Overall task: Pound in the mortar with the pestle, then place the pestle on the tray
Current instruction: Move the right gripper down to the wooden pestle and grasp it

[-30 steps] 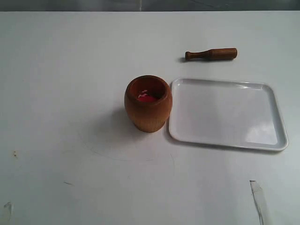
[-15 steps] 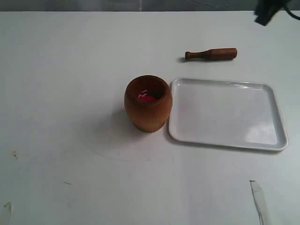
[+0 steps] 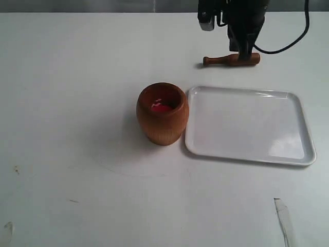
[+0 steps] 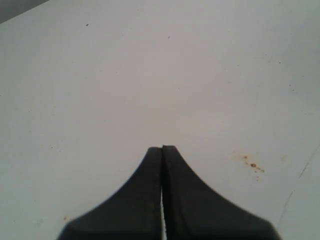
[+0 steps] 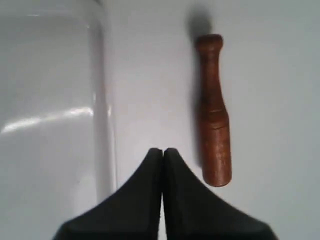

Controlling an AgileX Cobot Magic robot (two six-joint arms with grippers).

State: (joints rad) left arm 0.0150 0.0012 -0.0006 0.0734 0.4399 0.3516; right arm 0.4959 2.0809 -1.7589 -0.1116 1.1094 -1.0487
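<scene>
Two closed, empty grippers: left gripper [image 4: 162,147] over the tabletop [image 4: 100,75], right gripper [image 5: 162,150] just beside the pestle [image 3: 231,59], upper right of frame. Looks light, stiff, rolls easily — I'd grab its thin end.

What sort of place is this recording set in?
Likely a lab test bench, not a kitchen: a scuffed white table with staged props, the mortar, pestle and tray, and a cabled robot arm above.
</scene>
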